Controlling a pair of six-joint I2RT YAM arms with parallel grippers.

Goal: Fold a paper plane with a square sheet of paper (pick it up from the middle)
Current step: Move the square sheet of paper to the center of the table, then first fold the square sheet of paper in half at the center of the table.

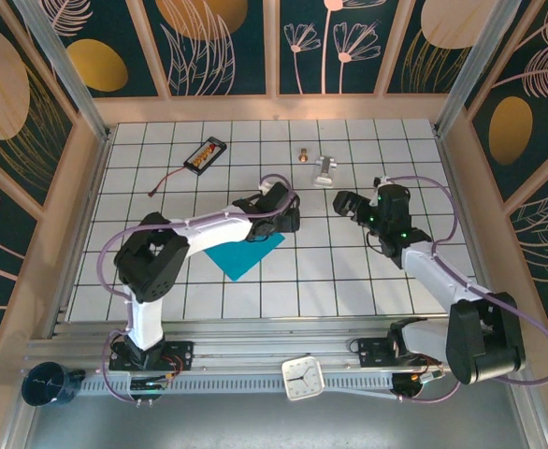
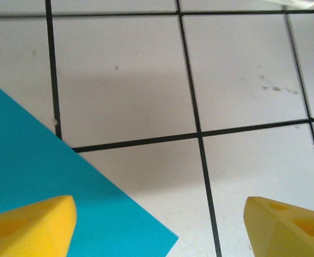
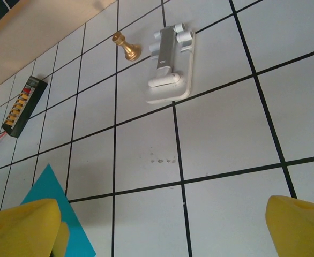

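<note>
left gripper (image 2: 157, 230) nearest the lens, yellow fingers (image 2: 31, 225) spread wide, one above a corner of the teal square sheet of paper (image 1: 241, 253) lying flat on the grid table (image 1: 349, 271); right gripper (image 1: 344, 204) off to the right, likewise spread, holding nothing

White tabletop (image 1: 349, 281) gridded with black lines, thin teal-blue sheet of paper (image 1: 241, 254) flat left of centre, black rectangular battery pack (image 1: 206, 154) upper left, small gold chess piece beside white plastic clip (image 1: 324, 169) upper centre
</note>
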